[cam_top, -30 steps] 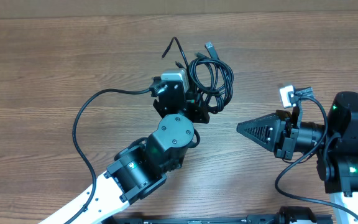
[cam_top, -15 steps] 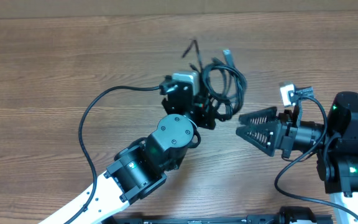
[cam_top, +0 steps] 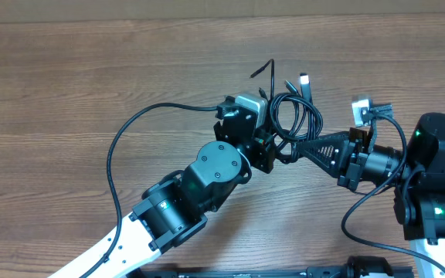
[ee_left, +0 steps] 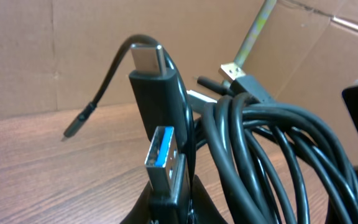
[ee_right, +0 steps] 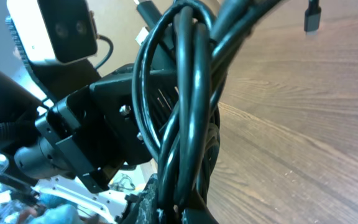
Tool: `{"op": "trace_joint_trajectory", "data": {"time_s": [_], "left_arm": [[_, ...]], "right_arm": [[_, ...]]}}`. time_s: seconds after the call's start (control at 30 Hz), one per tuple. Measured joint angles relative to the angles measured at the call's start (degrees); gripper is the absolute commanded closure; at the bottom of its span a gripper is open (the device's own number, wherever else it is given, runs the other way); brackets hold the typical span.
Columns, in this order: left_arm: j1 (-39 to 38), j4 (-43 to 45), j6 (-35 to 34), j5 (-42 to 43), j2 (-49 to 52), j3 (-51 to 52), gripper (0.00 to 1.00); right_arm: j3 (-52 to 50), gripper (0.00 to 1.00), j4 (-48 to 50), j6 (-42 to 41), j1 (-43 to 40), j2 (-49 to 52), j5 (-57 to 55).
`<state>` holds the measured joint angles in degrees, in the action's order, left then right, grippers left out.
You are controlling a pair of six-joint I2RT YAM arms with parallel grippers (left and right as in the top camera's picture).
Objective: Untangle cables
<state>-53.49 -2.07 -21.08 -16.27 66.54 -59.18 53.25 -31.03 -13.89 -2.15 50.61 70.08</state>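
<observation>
Black cables are coiled in one tangled bundle, held up off the tabletop and caught between both hands. The left hand sits at the bundle's lower left edge, closed on the cables. In its wrist view the strands and two plugs rise from the bottom of the frame. The blue-tongued plug is flat and silver, nearest the lens. The rounded plug behind it has a small silver tip on a long black body. The right hand comes in at the bundle's lower right edge, fingers drawn together to a point and pinched onto several strands. In its wrist view the cables run up from the bottom of the frame. The two hands are just beside each other below the bundle. A loose end sticks out up and left of the bundle, and a silver-tipped plug stands out at its top. The left arm's pale wrist camera is just left of the bundle
</observation>
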Motion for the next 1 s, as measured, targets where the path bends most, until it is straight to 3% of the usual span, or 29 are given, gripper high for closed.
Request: {"op": "trace_joint_trajectory", "data": {"time_s": [0.3,0.77,1.0], "left_arm": [[-0.3,-0.1,-0.7,-2.8,0.0,0.0,0.96],[-1.3,0.0,-14.6,-12.5,0.0,0.0,0.96],[-0.4,0.0,-18.3,-17.8,0.0,0.0,0.96]], "right_arm": [[0.0,0.96,-1.8,0.8,0.0,0.0,0.8],[0.0,0.96,-2.0,7.8,0.0,0.2,9.3],[0.0,0.96,-2.3,11.1,0.0,0.0,16.2]]}}
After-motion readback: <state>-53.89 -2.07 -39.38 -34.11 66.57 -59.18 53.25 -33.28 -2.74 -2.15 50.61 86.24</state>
